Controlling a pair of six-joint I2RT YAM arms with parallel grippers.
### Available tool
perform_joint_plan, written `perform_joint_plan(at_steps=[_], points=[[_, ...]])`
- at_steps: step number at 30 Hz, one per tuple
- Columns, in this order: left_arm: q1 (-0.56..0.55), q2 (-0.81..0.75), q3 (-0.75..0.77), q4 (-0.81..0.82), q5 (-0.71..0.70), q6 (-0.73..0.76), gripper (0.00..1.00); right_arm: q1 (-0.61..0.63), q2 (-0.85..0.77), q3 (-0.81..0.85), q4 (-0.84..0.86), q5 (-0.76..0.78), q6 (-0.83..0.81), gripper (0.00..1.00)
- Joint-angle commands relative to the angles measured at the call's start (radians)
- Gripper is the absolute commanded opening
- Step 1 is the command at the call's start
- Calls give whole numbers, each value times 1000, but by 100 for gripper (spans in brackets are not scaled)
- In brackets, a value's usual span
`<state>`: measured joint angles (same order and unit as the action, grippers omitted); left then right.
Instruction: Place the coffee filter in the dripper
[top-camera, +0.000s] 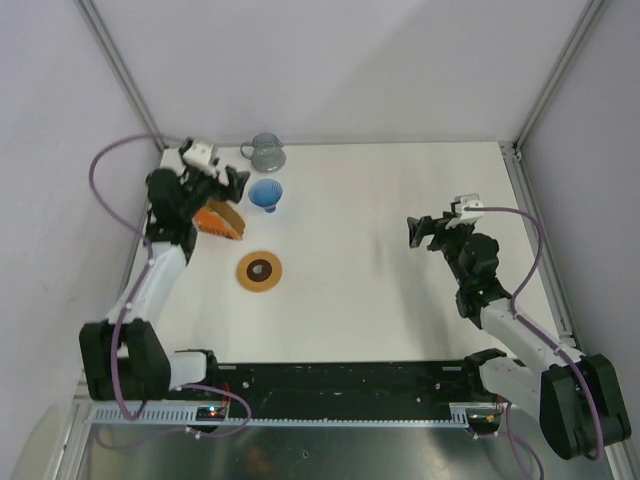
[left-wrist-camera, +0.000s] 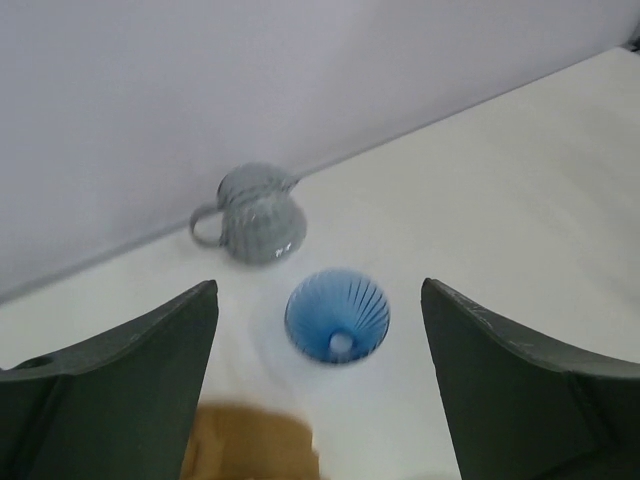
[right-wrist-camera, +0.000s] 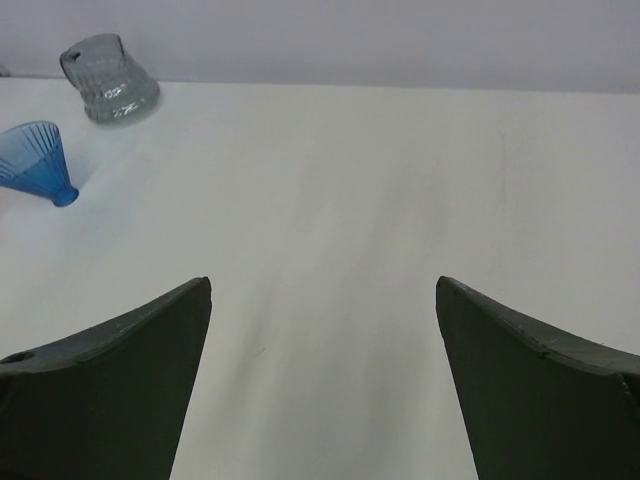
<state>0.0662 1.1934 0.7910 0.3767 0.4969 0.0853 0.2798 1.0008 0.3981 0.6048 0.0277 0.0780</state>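
Observation:
The blue ribbed dripper (top-camera: 265, 195) stands upright on the white table, mouth up, and is empty; it also shows in the left wrist view (left-wrist-camera: 337, 315) and the right wrist view (right-wrist-camera: 35, 160). My left gripper (top-camera: 234, 186) is open and empty, just left of the dripper and above the orange holder (top-camera: 219, 221). In the left wrist view the gripper (left-wrist-camera: 320, 284) frames the dripper. A blurred light-brown shape (left-wrist-camera: 250, 445) lies under it; I cannot tell whether it is the coffee filter or the holder. My right gripper (top-camera: 416, 232) is open and empty, far right.
A grey handled mug (top-camera: 268, 152) stands just behind the dripper, near the back wall; it also shows in the left wrist view (left-wrist-camera: 258, 225). A flat brown wooden ring (top-camera: 261, 271) lies in front of the holder. The right gripper (right-wrist-camera: 323, 280) looks over bare table.

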Motion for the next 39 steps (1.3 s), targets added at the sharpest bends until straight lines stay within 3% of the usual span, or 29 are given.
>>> perform_joint_plan(at_steps=[1,6,11,16,22,28,39], points=[[-155,176,302,-363,-99,153,87,8,4,51,-39,-63,4,99],[-261,460,626,-497,-275,209,87,12,32,59,-51,-79,-25,99],[-287,795,1027,-669,-400,245,90,13,46,59,-76,-67,-57,99],[-287,1020,1321,-750,-423,383,94,14,56,59,-95,-69,-72,99],[-283,1181,1488,-819,-448,531,96,16,62,59,-125,-55,-74,100],[-271,1218,1502,-838,-381,532,94,19,84,59,-132,-42,-73,99],[-231,1350,1619,-838,-343,474,73,23,86,59,-151,-8,-73,99]])
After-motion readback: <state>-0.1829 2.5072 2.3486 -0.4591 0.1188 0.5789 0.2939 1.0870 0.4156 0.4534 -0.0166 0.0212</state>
